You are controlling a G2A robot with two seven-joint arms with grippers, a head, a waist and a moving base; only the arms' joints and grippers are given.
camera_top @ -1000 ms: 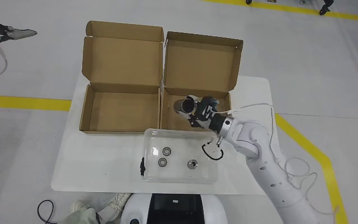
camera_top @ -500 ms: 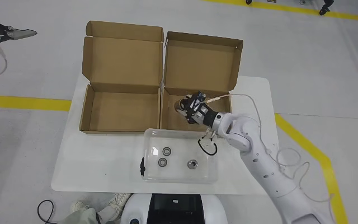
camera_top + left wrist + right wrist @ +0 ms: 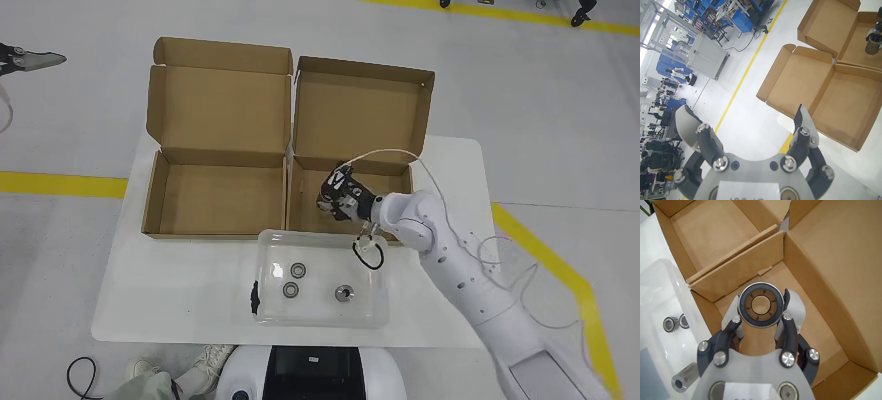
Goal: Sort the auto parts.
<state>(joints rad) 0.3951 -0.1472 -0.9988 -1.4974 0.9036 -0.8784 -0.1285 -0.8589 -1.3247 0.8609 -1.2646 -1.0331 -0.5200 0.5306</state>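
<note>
Right hand [image 3: 761, 311] pinches a large hollow metal cylinder by its outer wall, one finger on each side, bore facing the wrist camera. The part hangs inside the right-hand carton [image 3: 819, 323], near the wall it shares with the left-hand carton [image 3: 210, 200]; whether it touches the carton floor cannot be told. Left hand [image 3: 742, 117] is spread and carries nothing, out over the floor beside the left carton, off the table [image 3: 180, 290]. The clear tray [image 3: 320, 312] at the near edge holds two small bearings [image 3: 298, 270] side by side and a metal sleeve [image 3: 684, 379] apart from them. Judgement: early in the sort. This looks like the first part to reach a carton, with its release not yet made and three tray parts to go.
</note>
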